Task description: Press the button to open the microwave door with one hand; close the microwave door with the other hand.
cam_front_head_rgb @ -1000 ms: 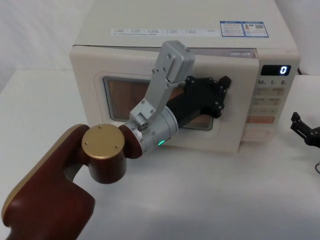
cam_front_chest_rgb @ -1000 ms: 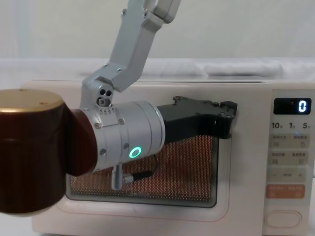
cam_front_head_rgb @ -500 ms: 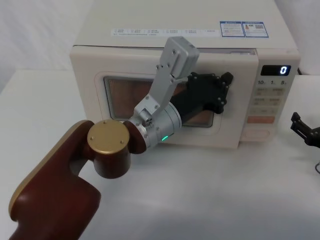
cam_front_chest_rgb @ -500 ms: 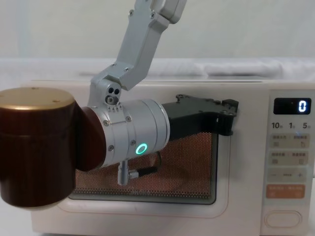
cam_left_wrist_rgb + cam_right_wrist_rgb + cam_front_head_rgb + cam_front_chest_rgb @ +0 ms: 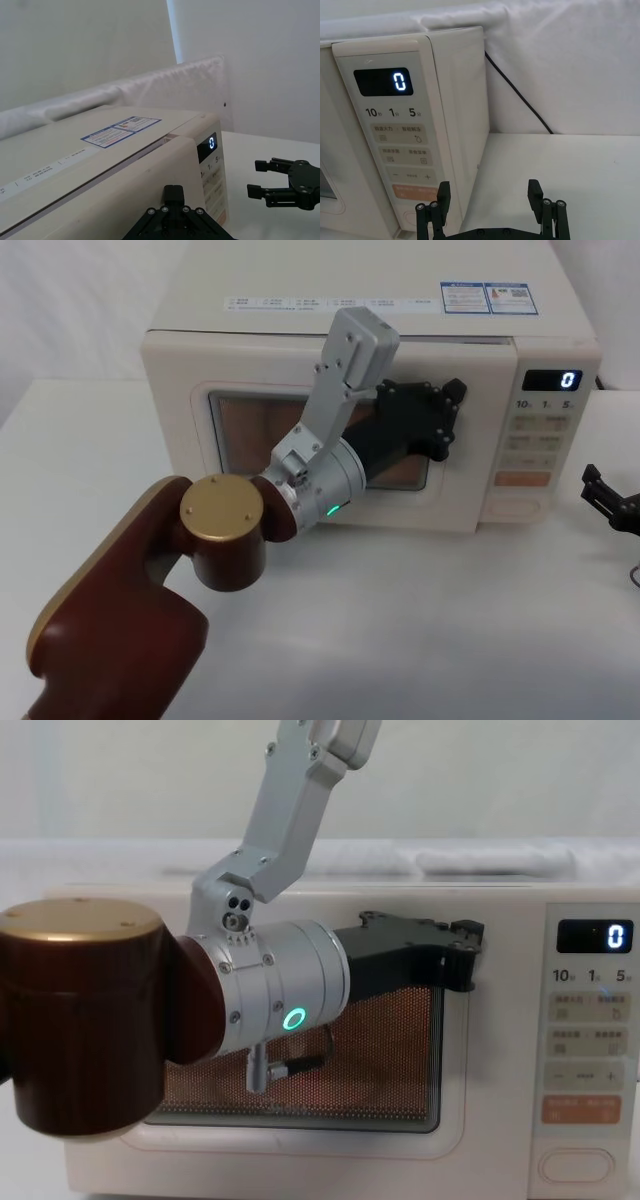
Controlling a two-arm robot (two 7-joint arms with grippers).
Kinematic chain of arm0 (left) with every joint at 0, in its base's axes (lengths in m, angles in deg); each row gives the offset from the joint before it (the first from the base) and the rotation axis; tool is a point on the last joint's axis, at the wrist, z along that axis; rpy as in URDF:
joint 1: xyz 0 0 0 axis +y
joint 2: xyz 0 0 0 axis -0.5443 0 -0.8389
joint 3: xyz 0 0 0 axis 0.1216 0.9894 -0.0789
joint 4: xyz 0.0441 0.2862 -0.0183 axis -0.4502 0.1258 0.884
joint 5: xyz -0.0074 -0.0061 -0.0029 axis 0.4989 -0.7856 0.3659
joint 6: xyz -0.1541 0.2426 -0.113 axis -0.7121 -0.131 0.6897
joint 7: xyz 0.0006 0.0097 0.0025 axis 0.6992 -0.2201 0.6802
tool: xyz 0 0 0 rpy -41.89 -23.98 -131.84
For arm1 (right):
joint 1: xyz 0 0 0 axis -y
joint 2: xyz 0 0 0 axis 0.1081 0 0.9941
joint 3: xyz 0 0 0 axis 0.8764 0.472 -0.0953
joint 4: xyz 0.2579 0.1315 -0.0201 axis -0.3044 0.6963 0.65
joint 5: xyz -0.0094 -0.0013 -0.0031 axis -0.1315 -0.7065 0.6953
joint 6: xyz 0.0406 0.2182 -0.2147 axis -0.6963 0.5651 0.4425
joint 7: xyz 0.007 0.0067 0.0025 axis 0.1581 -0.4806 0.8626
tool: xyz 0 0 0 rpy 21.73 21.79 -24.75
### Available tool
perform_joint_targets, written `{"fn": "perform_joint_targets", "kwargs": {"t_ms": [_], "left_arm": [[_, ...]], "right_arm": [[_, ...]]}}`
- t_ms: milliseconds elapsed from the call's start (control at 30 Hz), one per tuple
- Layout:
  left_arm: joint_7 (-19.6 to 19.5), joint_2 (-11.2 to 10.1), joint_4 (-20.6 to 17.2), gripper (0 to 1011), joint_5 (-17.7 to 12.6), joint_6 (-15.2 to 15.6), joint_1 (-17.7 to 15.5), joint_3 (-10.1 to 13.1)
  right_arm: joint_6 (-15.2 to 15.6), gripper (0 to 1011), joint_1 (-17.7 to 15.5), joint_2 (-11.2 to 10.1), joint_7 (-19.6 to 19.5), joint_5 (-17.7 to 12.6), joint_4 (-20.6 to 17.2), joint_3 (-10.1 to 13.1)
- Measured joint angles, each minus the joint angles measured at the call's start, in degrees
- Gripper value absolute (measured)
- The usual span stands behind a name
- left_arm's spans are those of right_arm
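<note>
Over the last second I see my left gripper [image 5: 448,412], fingers together and holding nothing, push the microwave door [image 5: 180,400] from slightly ajar to nearly flush with the control panel [image 5: 540,445], so closing is almost complete, while my right gripper [image 5: 610,502] waits open beside the microwave.

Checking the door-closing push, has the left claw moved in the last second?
Yes. The left claw has pushed the microwave door further closed.
</note>
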State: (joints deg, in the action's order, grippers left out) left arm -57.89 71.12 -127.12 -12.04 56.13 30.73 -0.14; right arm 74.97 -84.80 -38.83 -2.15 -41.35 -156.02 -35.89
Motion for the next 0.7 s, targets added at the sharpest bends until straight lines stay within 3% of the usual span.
{"fn": "perform_joint_targets", "kwargs": {"t_ms": [700], "left_arm": [[0.3, 1.2, 1.4, 0, -0.2, 0.2, -0.9, -0.2]], "right_arm": [[0.0, 1002, 0.0, 0.0, 0.0, 0.0, 0.0, 0.0]]}}
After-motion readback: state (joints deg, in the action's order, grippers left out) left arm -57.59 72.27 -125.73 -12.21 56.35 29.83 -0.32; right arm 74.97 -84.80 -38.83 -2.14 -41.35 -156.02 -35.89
